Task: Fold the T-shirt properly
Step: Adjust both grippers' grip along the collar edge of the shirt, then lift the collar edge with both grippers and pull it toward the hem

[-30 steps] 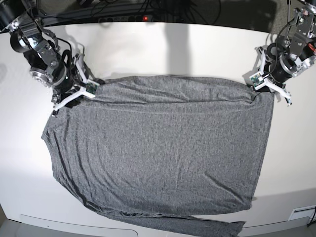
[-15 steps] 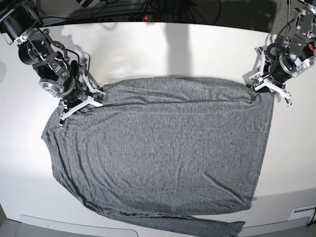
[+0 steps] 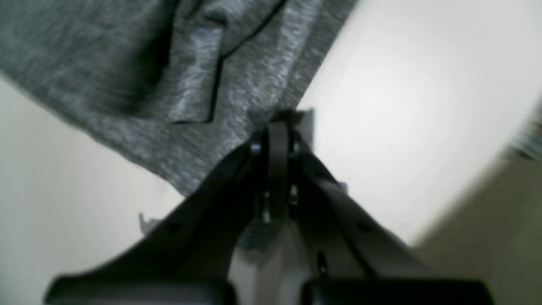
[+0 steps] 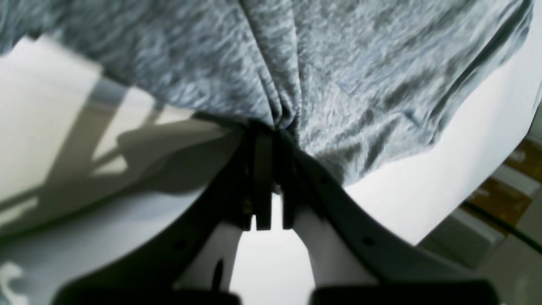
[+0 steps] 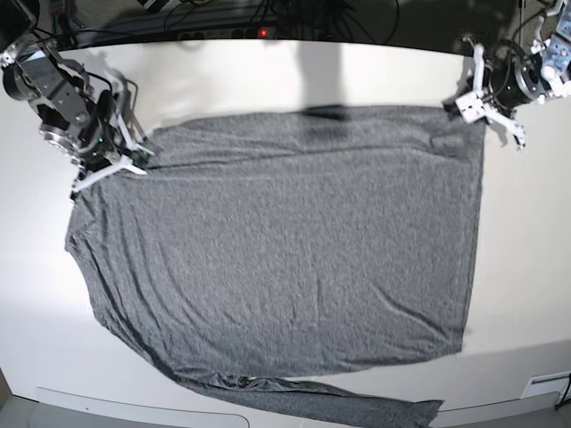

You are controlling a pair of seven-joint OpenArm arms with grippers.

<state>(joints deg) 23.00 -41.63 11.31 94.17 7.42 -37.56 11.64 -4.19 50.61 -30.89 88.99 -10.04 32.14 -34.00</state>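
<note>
The dark-grey T-shirt (image 5: 285,241) lies spread over the white table (image 5: 535,267), with one long sleeve (image 5: 357,406) trailing along the near edge. My left gripper (image 5: 475,112) is shut on the shirt's far right corner. In the left wrist view its closed jaws (image 3: 279,123) pinch the cloth's edge (image 3: 190,84). At the far left corner my right gripper (image 5: 136,159) is shut on the shirt. The right wrist view shows fabric (image 4: 338,63) bunched into folds where the jaws (image 4: 271,127) grip it.
Cables and a power strip with a red light (image 5: 264,33) run along the table's far edge, close behind both arms. A white fitting (image 5: 544,385) sits at the near right corner. Bare tabletop borders the shirt on the left and right.
My right gripper has closed on the left corner. Both arms have drawn the shirt's top edge toward the table's far side, and the cloth now lies flatter and wider.
</note>
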